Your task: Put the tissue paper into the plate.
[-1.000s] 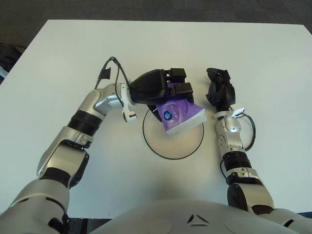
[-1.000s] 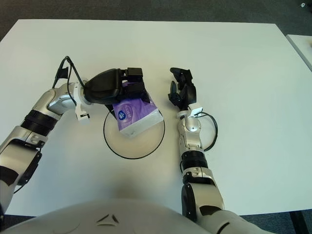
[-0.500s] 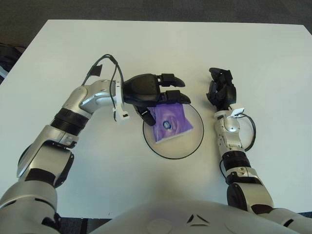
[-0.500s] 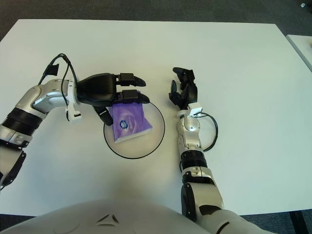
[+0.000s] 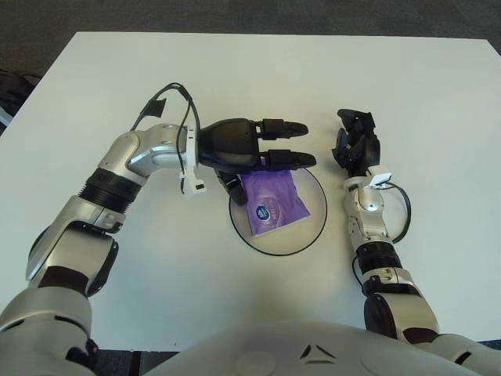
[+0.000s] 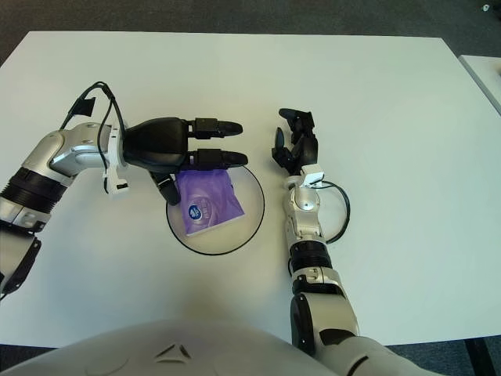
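Released purple tissue pack (image 5: 272, 200) now flat in plate (image 5: 311, 227)

The left arm reaches in from the lower left, elbow bent, its silver forearm angled up toward the plate (image 5: 313, 227). The left hand (image 5: 249, 147) hovers at the plate's upper-left rim, palm down, its black fingers (image 5: 286, 125) stretched straight out to the right and spread, holding nothing. The right hand (image 5: 354, 145) shows just right of the plate, fingers pointing away from the robot and loosely curled, its forearm running straight back toward the body.
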Robot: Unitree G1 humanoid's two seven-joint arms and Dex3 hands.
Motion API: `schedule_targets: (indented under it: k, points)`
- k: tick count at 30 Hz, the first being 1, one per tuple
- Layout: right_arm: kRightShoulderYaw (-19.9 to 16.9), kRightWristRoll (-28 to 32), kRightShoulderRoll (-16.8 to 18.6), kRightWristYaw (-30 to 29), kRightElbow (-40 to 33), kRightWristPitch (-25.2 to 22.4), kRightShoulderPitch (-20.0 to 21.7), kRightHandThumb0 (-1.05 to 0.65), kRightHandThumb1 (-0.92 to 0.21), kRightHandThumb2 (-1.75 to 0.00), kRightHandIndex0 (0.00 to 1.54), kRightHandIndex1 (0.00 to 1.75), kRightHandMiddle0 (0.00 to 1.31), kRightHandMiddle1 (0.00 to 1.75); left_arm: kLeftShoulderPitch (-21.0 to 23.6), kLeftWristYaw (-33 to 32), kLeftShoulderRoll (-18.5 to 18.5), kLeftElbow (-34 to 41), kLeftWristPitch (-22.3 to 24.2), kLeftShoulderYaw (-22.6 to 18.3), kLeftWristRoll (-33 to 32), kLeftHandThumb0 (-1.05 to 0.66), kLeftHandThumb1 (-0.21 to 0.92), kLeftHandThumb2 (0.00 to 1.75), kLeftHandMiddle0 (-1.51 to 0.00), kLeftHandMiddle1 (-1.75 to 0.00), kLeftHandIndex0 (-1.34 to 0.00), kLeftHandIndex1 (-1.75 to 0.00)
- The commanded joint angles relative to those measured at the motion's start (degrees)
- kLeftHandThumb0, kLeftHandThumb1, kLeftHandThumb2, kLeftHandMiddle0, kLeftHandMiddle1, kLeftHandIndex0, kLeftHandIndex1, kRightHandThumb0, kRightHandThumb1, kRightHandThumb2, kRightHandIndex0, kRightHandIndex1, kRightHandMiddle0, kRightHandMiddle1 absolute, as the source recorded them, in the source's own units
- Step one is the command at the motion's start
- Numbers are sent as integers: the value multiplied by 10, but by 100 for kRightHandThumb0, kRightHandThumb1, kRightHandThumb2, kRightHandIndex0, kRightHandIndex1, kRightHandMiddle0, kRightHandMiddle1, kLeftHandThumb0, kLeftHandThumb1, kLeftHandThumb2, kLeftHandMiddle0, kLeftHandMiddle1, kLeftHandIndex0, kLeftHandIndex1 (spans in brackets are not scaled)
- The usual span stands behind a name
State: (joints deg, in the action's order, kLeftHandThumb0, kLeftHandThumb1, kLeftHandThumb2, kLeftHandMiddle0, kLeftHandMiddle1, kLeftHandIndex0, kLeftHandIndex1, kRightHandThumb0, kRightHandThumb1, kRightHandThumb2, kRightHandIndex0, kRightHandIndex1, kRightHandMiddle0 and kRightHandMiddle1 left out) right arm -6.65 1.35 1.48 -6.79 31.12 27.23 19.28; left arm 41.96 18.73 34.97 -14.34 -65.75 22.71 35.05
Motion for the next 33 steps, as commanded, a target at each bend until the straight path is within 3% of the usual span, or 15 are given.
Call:
schedule_targets:
  k: [1,8,16,20,22,25,33]
  points:
    - [6,-4,19,-7,83,-59,-71,-55,-79,-69,37,53,27,123,18,28,15,-8,-1,13,-13,-102,92,25,0,0,0,0]
    - [7,0,19,0,84,-62,-70,-53,-77,-73,38,52,23,120,27,50,18,-21,3,16,-26,-103,90,15,0,0,0,0]
    - [5,20,26,25,73,-67,-75,-53,-75,-73,38,52,26,120,42,43,18,-51,0,6,-18,-105,92,17,0,0,0,0]
    - [7,21,27,34,70,-63,-78,-52,-75,-73,38,56,27,120,52,35,18,-107,8,-1,-27,-105,92,33,0,0,0,0]
    - [9,21,26,37,69,-61,-80,-51,-76,-74,37,59,27,120,55,31,16,-152,13,-7,-44,-105,92,55,0,0,0,0]
    - [7,24,24,46,78,-56,-80,-52,-78,-75,36,61,25,118,51,48,11,-186,34,-13,-95,-105,92,72,0,0,0,0]
    - [-3,34,21,67,107,-45,-71,-54,-88,-70,34,58,16,111,60,66,-30,-324,109,-56,-199,-98,92,90,0,0,0,0]
